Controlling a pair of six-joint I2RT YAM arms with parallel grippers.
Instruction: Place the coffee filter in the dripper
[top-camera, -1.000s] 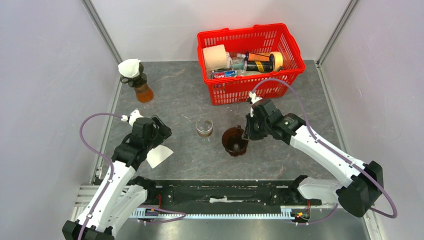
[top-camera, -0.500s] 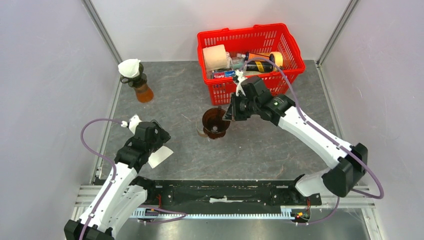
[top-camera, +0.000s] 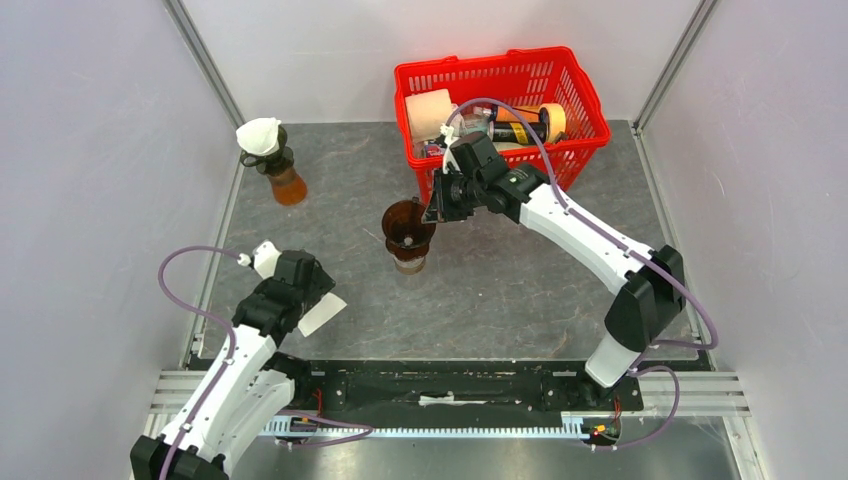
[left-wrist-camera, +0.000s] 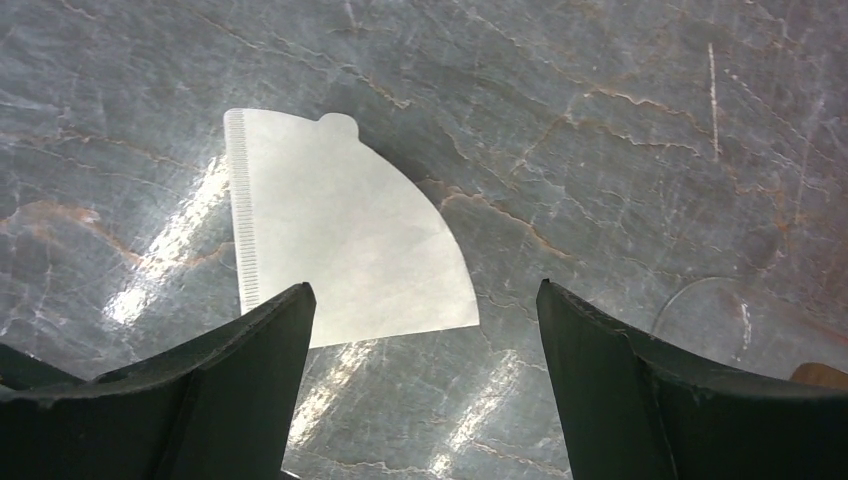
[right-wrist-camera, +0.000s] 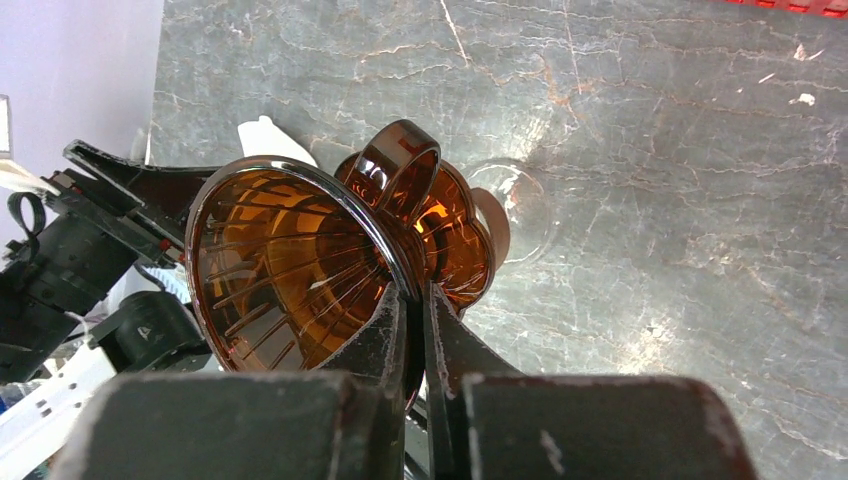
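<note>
Over the middle of the table, the right gripper is pinching the amber dripper by its rim, one finger inside the cone and one outside, with the dripper's base right above the little glass cup. I can't tell if it's actually seated on the glass yet. So I'd call this the setup step: getting the dripper parked before the paper goes in. The mouth faces up, leaning a bit, so the cone's axis is close to vertical. Meanwhile the coffee filter lies flat on the table toward the near left corner, untouched. The left gripper hangs just above it, jaws spread wide and nothing in them. In the left wrist view, the filter's crimped straight seam is its long side and runs away from the camera. Its narrow tip sits under one finger, and the curved open edge fans out between the fingers. Next move, I reckon, is to let go of the dripper once it's level, then work a finger under that flat paper, which looks fiddly
</note>
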